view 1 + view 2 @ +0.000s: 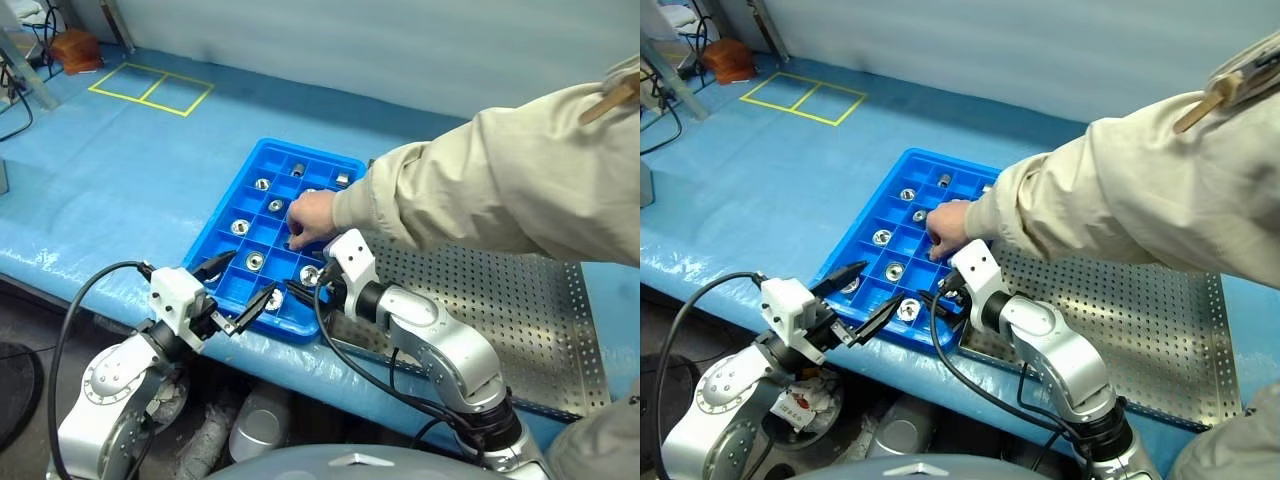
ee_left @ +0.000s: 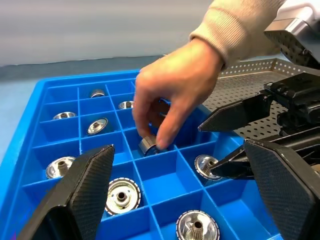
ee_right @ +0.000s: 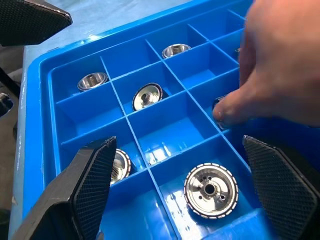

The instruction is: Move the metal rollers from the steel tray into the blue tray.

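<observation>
**Hand and two open grippers over the blue tray**

Grippers came nearest. The left gripper (image 1: 233, 293) hung at the near edge of the blue tray (image 1: 222, 222), its two black fingers (image 2: 82, 192) spread wide with nothing between them, pointing across the tray's near corner. The right gripper (image 1: 303, 283) stood just beside it toward the steel tray, reaching over the near row of compartments; its jaws were also wide apart and empty, as the right wrist view showed, with a roller (image 3: 210, 190) lying in the compartment between and below them.

The blue tray lay with its long axis running away from the robot, slanted a little to the right. The metal rollers (image 1: 256, 262) sat one to a compartment in several squares, most with the flanged base and its central hole facing up, so their axes stood upright; one (image 3: 146, 96) leaned tilted against its compartment wall.

Farther in, a person's hand (image 1: 313, 219) reached from the right over the middle of the tray, fingertips pinching a roller (image 2: 148, 145) low in a compartment, that roller tipped onto its side. The beige sleeve (image 1: 480, 190) crossed above the steel tray (image 1: 520, 300), which lay touching the blue tray's right side, its perforated floor stretching off to the right.
</observation>
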